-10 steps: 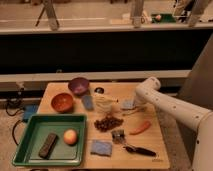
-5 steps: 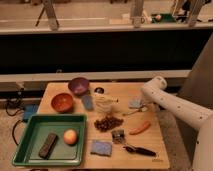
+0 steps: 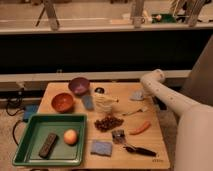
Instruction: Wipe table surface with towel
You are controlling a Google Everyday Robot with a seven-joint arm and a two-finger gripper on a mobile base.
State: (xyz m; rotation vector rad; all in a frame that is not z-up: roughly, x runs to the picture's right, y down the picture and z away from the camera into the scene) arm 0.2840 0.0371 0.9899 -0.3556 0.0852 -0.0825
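A small grey-blue cloth (image 3: 136, 95), likely the towel, lies at the far right of the wooden table (image 3: 150, 145). My gripper (image 3: 142, 92) is at the end of the white arm (image 3: 160, 90), right at the cloth's right edge and low over the table; the arm hides most of it. I cannot tell whether it touches or holds the cloth. A second blue folded cloth (image 3: 101, 147) lies near the front edge, apart from the gripper.
A green tray (image 3: 25, 145) at front left holds an apple (image 3: 70, 136) and a dark remote (image 3: 48, 144). Also on the table are an orange bowl (image 3: 62, 102), purple bowl (image 3: 79, 85), white bundle (image 3: 103, 103), nuts (image 3: 108, 122), carrot (image 3: 140, 128), fork (image 3: 134, 112) and a black-handled tool (image 3: 137, 149).
The grey-blue cloth and the arm's end have shifted together toward the far right of the table. The other objects have not moved.
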